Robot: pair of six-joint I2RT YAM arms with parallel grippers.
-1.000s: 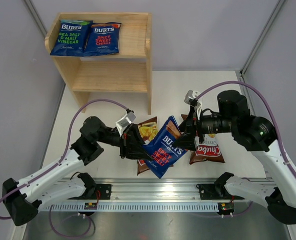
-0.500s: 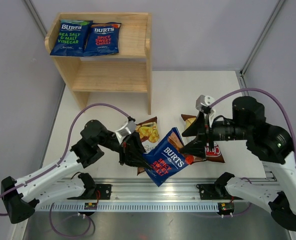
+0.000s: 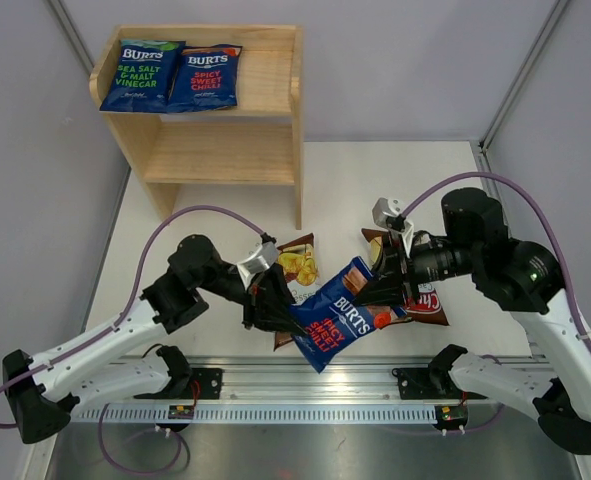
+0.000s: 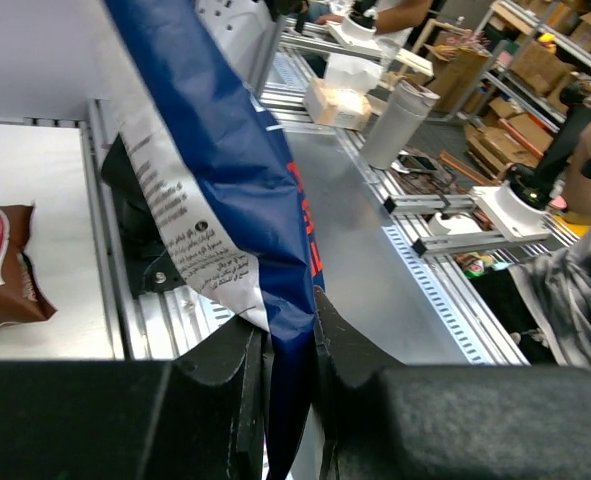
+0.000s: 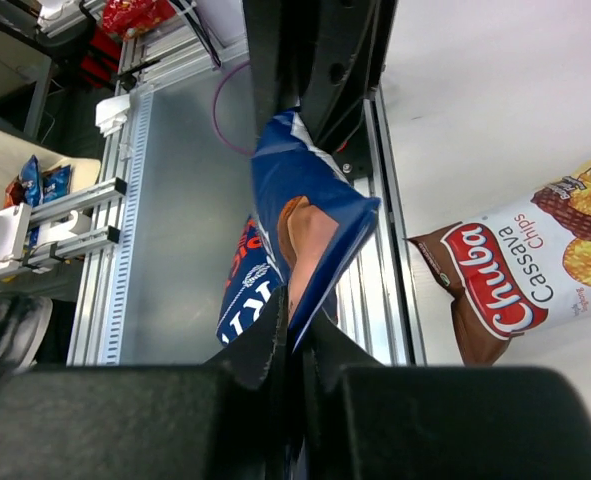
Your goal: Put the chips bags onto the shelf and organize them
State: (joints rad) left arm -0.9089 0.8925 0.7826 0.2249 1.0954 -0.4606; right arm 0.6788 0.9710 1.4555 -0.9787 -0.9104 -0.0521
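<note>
a: whereabouts of the loose blue burts bag (image 3: 340,315)?
b: up off the table (image 3: 345,190), slung between the two arms near the front edge, label side up, long axis running from near-left to far-right.
a: hold by the left gripper (image 3: 280,312)?
b: clamped on the bag's left edge. in the left wrist view, fingers (image 4: 350,360) pressed tight on either side of the blue foil, printed white back panel rising above them.
a: and the right gripper (image 3: 380,292)?
b: likewise closed onto the same bag, at the opposite, right-hand end. from the right wrist, fingers (image 5: 255,355) pinching a thin fold of it, rest of the bag hanging out over the metal rail.
a: place of the shelf (image 3: 275,90)?
b: at the far left of the table, well apart from both grippers. on its top tier, two bags lying flat and touching: sea salt burts bag (image 3: 140,75) at the left, spicy chilli burts bag (image 3: 205,78) just beside it on the right.
a: remaining bags?
b: flat on the table. first chuba bag (image 3: 297,262) partly hidden under the left gripper and the held bag. second chuba bag (image 3: 427,300) under the right gripper, red logo showing.
</note>
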